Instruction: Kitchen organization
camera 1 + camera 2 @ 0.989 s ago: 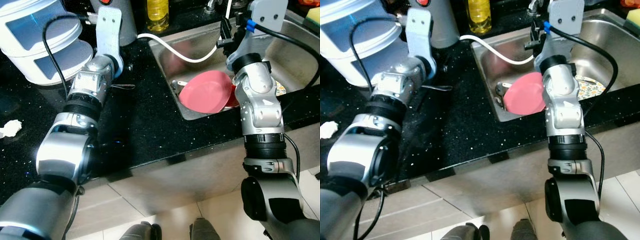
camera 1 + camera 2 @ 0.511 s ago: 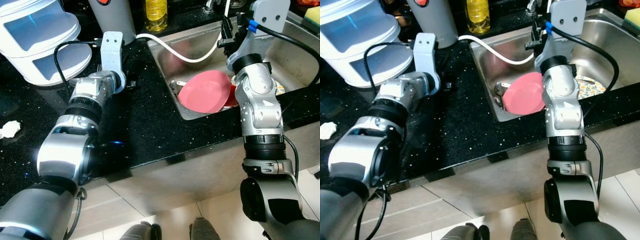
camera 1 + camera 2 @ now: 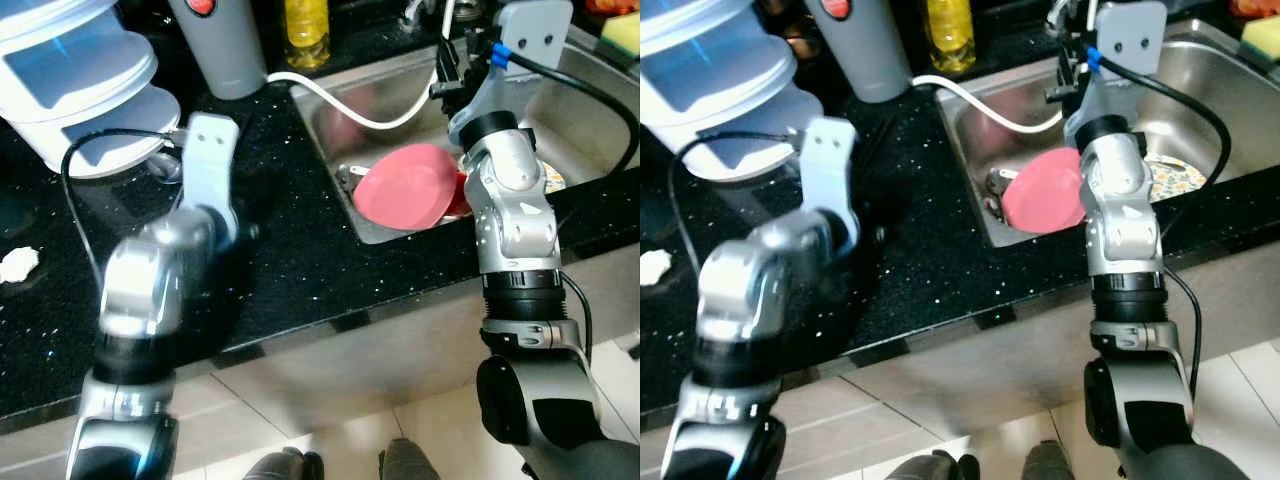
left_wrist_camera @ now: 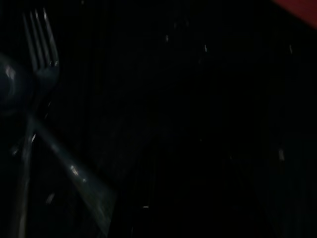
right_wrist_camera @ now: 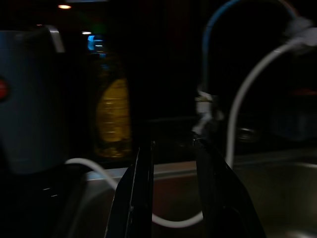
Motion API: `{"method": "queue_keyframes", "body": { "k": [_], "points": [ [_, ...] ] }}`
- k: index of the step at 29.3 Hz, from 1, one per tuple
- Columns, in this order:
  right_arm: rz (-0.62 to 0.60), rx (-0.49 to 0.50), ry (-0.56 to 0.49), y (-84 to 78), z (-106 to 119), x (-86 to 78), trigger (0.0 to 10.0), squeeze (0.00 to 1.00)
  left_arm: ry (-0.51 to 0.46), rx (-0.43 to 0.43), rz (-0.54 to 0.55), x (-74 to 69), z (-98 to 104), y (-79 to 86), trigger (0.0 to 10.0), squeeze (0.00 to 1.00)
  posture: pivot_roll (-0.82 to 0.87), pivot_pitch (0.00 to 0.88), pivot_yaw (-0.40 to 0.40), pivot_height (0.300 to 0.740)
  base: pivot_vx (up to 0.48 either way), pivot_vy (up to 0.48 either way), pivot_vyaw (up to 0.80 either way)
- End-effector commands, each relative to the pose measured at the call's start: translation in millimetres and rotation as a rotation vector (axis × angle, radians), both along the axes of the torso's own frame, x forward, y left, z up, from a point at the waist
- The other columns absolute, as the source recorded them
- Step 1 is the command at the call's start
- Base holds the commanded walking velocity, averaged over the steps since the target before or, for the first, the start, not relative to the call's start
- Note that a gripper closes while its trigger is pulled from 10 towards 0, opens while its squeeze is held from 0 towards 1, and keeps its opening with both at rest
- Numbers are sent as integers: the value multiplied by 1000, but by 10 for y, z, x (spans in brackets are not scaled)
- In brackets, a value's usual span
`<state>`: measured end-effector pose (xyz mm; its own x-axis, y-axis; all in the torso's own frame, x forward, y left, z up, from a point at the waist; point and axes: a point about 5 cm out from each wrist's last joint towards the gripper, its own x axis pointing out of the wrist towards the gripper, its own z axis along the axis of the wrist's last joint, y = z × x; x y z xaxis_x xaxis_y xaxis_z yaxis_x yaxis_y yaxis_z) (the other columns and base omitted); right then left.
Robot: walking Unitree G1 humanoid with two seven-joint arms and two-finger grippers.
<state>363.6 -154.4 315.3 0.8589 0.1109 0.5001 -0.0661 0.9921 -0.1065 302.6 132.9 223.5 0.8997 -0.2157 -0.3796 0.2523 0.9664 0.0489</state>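
Fork (image 4: 34, 59) lies dim w/ left claw over black surface (image 3: 300, 250); its state unclear. Right claw (image 5: 171, 148) open above sink (image 3: 560, 90), pink plate (image 3: 405, 185) inside.

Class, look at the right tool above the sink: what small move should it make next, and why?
Probably lower the right tool toward the pink plate. Its fingers stand apart and hold nothing, up by the faucet, while the plate leans tilted in the sink below it. The left arm is over the black countertop.
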Motion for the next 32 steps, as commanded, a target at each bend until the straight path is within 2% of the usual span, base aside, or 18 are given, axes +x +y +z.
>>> {"method": "queue_keyframes", "body": {
  "k": [1,4,5,6,12,14,19,20,24,27,32],
  "points": [
    [27,0,-7,61,13,10,10000,0,76,44,48,-40,-111,128,10000,0,139,130,121,740,0,0,0],
    [33,4,-8,68,20,25,10000,0,-24,131,182,-113,138,412,10000,0,145,126,120,740,0,0,0],
    [33,4,-8,68,20,25,10000,0,-24,131,182,-113,138,412,10000,0,145,126,120,740,0,0,0],
    [34,4,-7,69,13,25,10000,0,-72,151,281,-132,258,533,10000,0,145,124,121,740,0,0,0],
    [33,4,-6,63,3,23,10000,0,-105,152,392,-188,339,638,10000,0,138,117,119,740,0,0,0],
    [31,2,-8,55,3,24,10000,0,-115,153,460,-236,369,696,10000,0,138,117,119,740,0,0,0],
    [35,2,-13,66,12,33,10000,0,-149,118,470,-174,422,661,10000,0,134,105,112,740,0,0,0],
    [39,2,-14,79,15,36,10000,0,-125,66,453,-116,386,630,10000,0,130,102,109,740,0,0,0],
    [41,1,-15,86,17,39,10000,0,-95,6,429,-44,333,591,10000,0,130,99,107,740,0,0,0],
    [44,-1,-21,98,36,37,10000,0,-42,-83,375,114,222,490,10000,0,106,93,114,740,0,0,0],
    [36,-1,-28,73,51,25,10000,0,-8,-108,408,214,148,492,10000,0,100,90,120,740,0,0,0]
  ]
}}
